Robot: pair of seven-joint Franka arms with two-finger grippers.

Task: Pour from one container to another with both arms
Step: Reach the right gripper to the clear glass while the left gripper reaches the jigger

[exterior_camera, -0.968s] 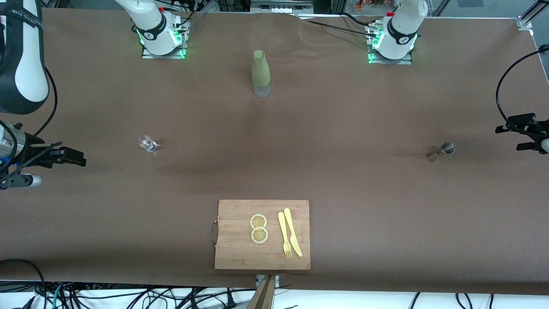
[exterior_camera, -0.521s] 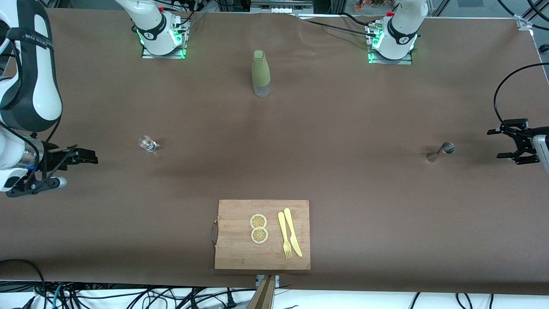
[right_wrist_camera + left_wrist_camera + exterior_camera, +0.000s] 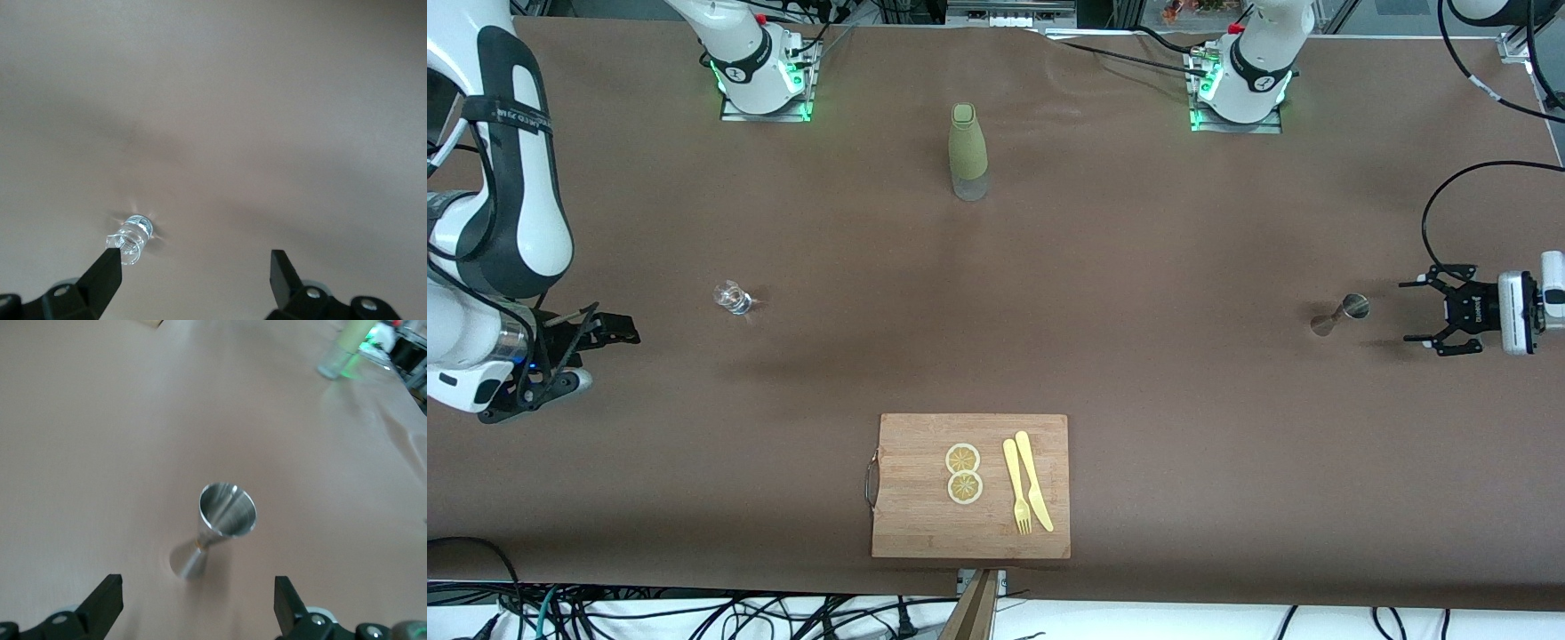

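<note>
A robotics lab, no question: two white robot arms are bolted onto metal base plates (image 3: 765, 111) glowing green, on a big table (image 3: 1138, 267) wrapped in brown paper. Loose black cables (image 3: 694, 613) tangle along the table's edge, and aluminium framing (image 3: 1129, 13) stands above the bases. The props look staged, not lived-in: a wooden cutting board (image 3: 911, 524) with lemon slices (image 3: 963, 473) and a yellow fork and knife (image 3: 1027, 484), well apart from both grippers.
</note>
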